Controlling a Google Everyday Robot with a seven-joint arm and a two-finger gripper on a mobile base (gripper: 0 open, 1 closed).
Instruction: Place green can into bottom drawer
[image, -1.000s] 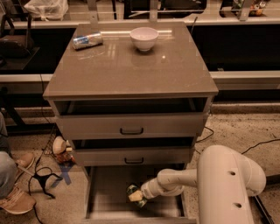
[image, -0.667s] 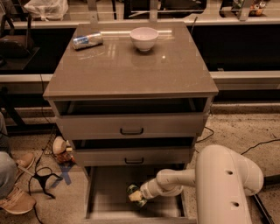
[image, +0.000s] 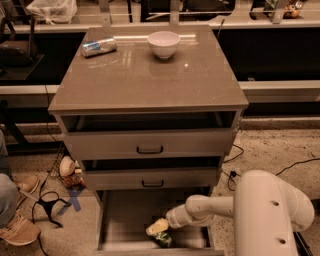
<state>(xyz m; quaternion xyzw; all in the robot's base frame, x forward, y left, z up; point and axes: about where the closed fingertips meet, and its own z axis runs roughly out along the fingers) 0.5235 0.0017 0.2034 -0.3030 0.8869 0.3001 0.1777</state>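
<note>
The bottom drawer (image: 120, 220) is pulled out at the foot of the grey-brown cabinet, and its flat floor shows. My gripper (image: 158, 229) reaches in from the right on a white arm (image: 210, 209) and is low over the front middle of the drawer floor. The green can (image: 163, 239) lies directly under and against the gripper's tip, at or just above the floor near the drawer's front edge. Part of the can is hidden by the gripper.
The two upper drawers (image: 150, 145) with black handles stand slightly open above. On the cabinet top are a white bowl (image: 163, 44) and a silver-and-blue can (image: 98, 47) lying on its side. A person's shoes (image: 17, 227), cables and small items are on the floor at the left.
The gripper has opened fully in the bottom drawer, and the green can now shows beneath it near the floor.
</note>
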